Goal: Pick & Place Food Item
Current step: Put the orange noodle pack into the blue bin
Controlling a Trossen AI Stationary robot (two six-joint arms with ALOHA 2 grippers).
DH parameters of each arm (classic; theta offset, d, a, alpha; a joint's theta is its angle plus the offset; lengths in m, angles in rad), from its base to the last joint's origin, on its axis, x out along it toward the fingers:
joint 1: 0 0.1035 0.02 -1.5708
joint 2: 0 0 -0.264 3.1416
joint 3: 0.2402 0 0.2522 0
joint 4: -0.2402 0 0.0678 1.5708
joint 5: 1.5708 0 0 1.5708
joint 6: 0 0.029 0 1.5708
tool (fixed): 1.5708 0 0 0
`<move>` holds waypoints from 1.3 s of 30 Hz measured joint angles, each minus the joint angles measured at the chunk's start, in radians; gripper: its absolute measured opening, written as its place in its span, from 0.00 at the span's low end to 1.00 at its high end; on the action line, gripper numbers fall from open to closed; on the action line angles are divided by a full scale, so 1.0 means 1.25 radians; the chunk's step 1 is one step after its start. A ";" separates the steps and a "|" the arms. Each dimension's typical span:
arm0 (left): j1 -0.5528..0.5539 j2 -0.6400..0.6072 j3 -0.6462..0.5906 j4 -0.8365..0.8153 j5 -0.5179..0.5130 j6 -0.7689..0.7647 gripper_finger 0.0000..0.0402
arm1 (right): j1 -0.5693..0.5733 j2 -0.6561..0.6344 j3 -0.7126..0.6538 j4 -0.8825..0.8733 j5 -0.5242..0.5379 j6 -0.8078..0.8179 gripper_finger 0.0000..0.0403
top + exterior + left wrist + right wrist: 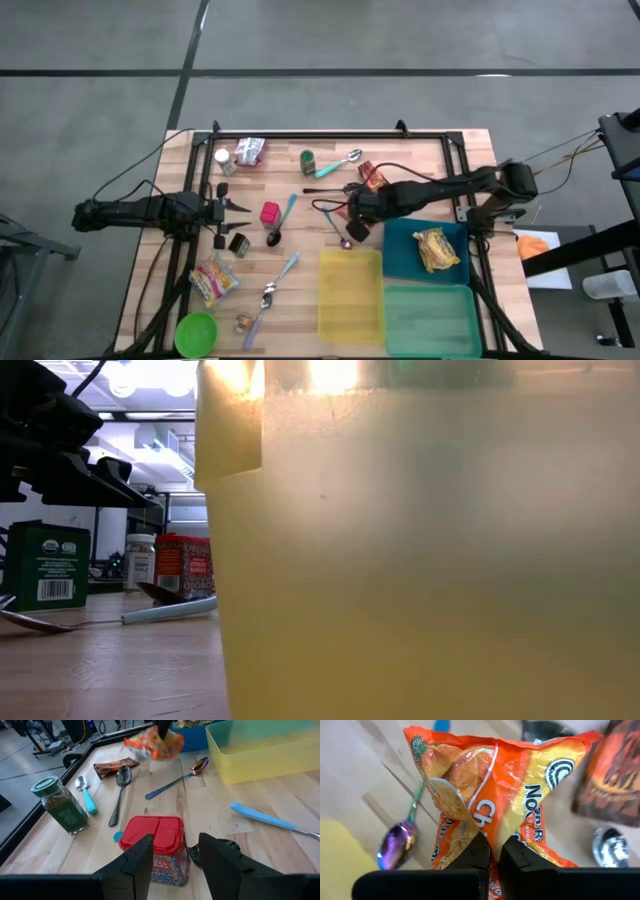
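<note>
Crinkly orange noodle pkt [495,790] pinched in right end effector [492,852]; left end effector [175,855] apparently open, empty.

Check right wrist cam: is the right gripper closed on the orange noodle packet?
Yes, the right gripper has its fingers pinched together on the orange noodle packet, whose wrapper bunches between them.

Setting: you are in a robotics lab or workshop bay. Evidence: bare grey concrete floor [350,40] with seam lines around a framed wooden table [300,260]; cables [130,180] trailing off the bench; overhead lights [160,380] and racks of equipment [45,735] beyond the table edge.
</note>
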 joint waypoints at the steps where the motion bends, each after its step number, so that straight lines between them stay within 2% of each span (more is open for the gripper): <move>1: 0.000 0.000 0.000 0.000 0.000 0.000 0.39 | 0.000 -0.015 0.000 0.000 0.004 0.000 0.02; 9: 0.000 0.000 0.000 0.000 0.000 0.000 0.39 | 0.004 -0.143 0.000 -0.022 0.004 -0.028 0.02; 15: 0.000 0.000 0.000 0.000 0.000 0.000 0.39 | 0.034 -0.241 -0.001 -0.113 -0.057 -0.025 0.02; 25: 0.000 0.000 0.000 0.000 0.000 0.000 0.39 | 0.172 -0.350 -0.042 -0.246 -0.058 0.189 0.02; 33: 0.000 0.000 0.000 0.000 0.000 0.000 0.40 | 0.304 -0.360 -0.132 -0.255 -0.059 0.371 0.02; 39: 0.000 0.000 0.000 0.000 0.000 0.000 0.40 | 0.362 -0.360 -0.210 -0.251 -0.062 0.471 0.02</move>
